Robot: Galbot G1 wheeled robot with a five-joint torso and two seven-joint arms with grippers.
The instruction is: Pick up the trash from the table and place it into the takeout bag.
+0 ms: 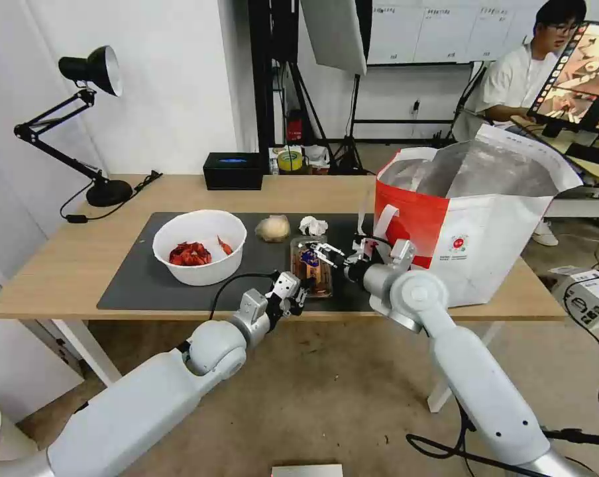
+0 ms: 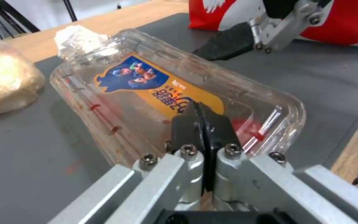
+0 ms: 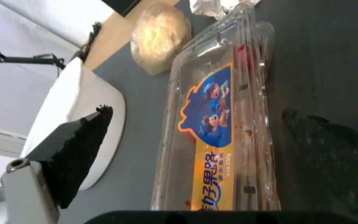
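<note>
On the table's [image 1: 67, 265] dark mat lies the trash. It is a white bowl [image 1: 198, 255] of red crayfish shells, a beige bun in clear plastic wrap, a tissue wad [image 1: 313, 225] and a clear hinged tray [image 1: 311, 265]. My right gripper [image 1: 319, 252] is open, with one finger [image 3: 75, 149] on each side of the tray [image 3: 216, 118]. My left gripper [image 2: 197, 107] is shut, its tips over the near end of the tray [image 2: 146, 81]. The red-and-white takeout bag [image 1: 472, 225] stands open just right of the tray.
A black tissue box [image 1: 233, 170] sits at the table's back edge. A black desk lamp [image 1: 81, 119] stands at the back left corner. The tray lies close to the table's front edge, and both arms reach over that edge.
</note>
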